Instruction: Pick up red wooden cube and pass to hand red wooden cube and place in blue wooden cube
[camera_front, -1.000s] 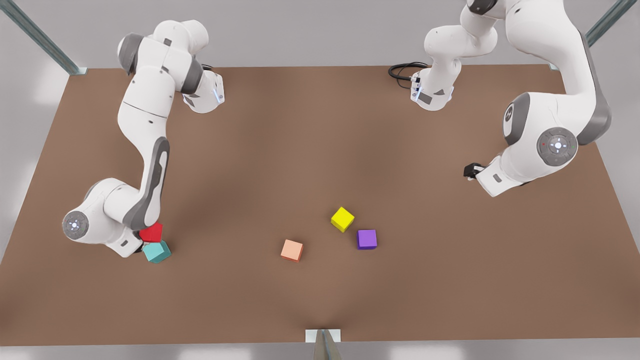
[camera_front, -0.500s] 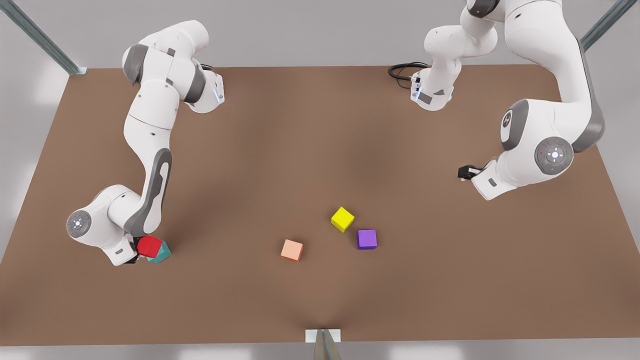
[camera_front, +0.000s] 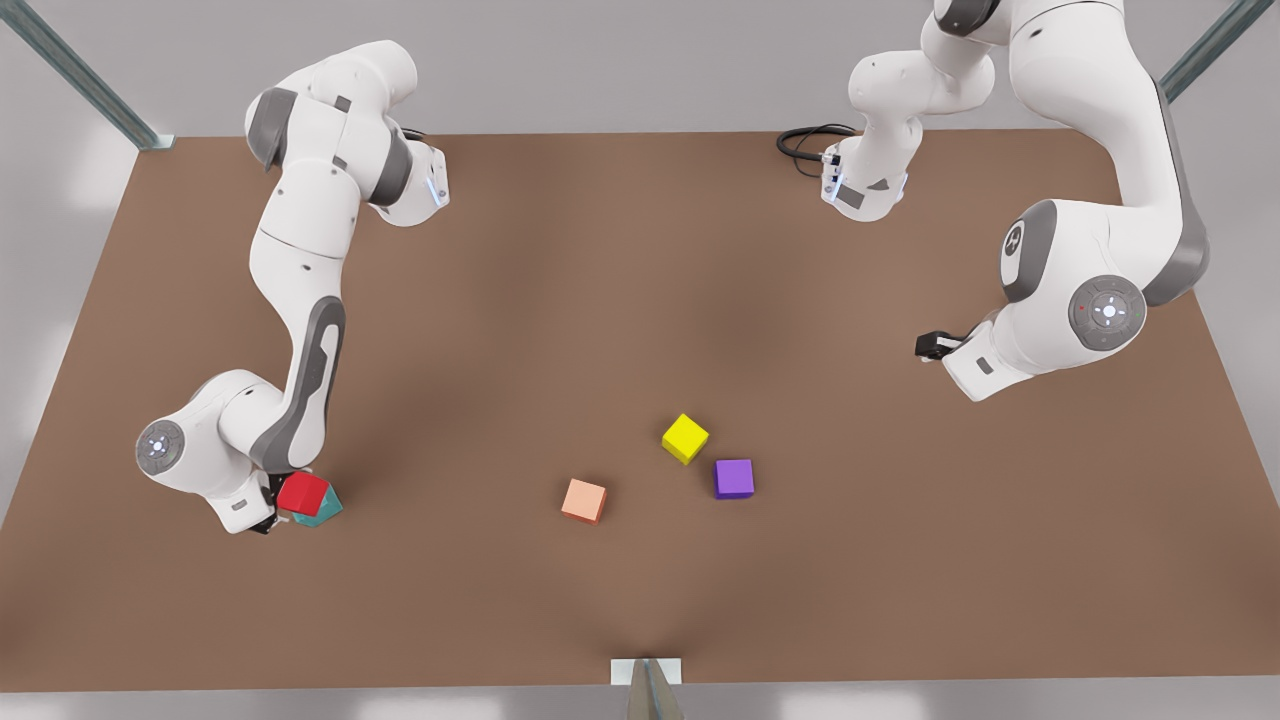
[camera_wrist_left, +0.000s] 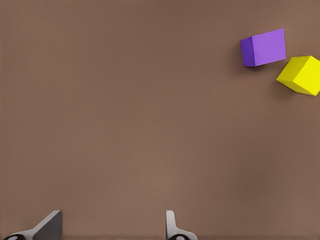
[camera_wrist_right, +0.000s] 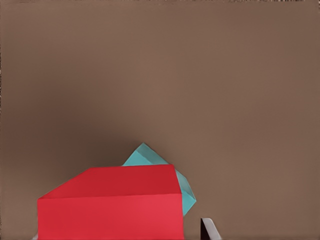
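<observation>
One red wooden cube (camera_front: 302, 492), between our right pincer's opened fingers, has settled lower over the blue wooden cube (camera_front: 322, 511), just released; our left pincer (camera_wrist_left: 112, 227) waits spread, well apart.

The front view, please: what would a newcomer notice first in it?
Probably the red wooden cube, resting on the blue wooden cube between the right gripper's open fingers near the table's edge on the front view's left. Next, the loose yellow, purple and salmon cubes mid-table, while the left gripper waits open on the far right.
</observation>
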